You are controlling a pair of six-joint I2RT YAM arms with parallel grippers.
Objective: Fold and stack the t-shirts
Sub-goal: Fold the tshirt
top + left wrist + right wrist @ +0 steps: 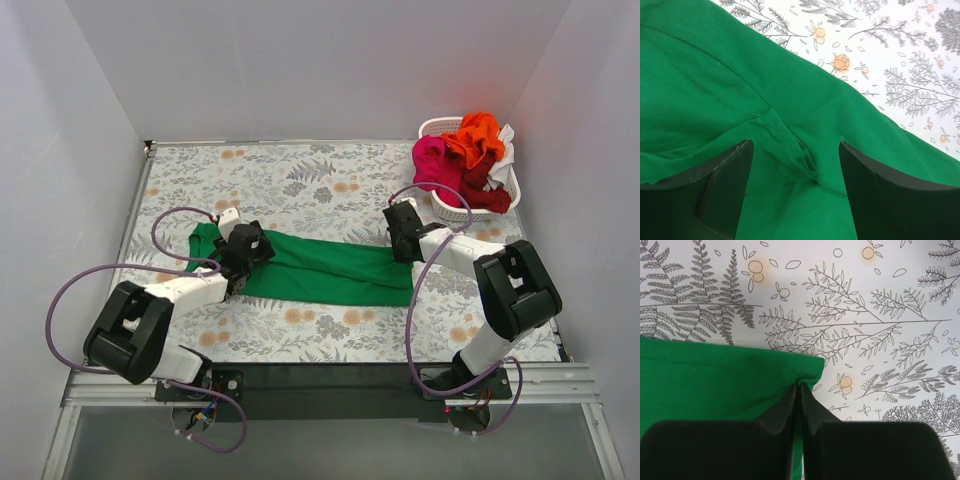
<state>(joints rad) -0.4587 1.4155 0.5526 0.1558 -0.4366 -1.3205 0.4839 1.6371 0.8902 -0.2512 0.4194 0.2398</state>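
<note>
Currently the right fingers (785, 412) are pinching shut on a corner of the green t-shirt (715, 385), with a small peak of cloth rising between their tips. Bare table (880, 300) is showing just beyond them and to their right. The left fingers (727, 185) are standing apart and gripping nothing, poised over a pucker in the cloth that is lying between them. Green cloth is spreading under them and to their left, and its edge is running off beyond them. The shirt is lying as one long band from the left fingers across to the right fingers.

To do this fold well, I would judge that the left fingers should be closing on that pucker. They should be taking the full thickness rather than only the top layer, so that both ends are lifting together. The band should be staying taut between the two pairs of fingers and travelling evenly, so the edges are meeting squarely and no wrinkle is getting trapped.

Counting: one green shirt and two pairs of fingers. Well beyond the right fingers, one white basket (432, 126) is holding one orange t-shirt (478, 138), one magenta t-shirt (432, 160), one dark red t-shirt (485, 192) and one white t-shirt (505, 145). The heap is hiding whether more are lying beneath.
</note>
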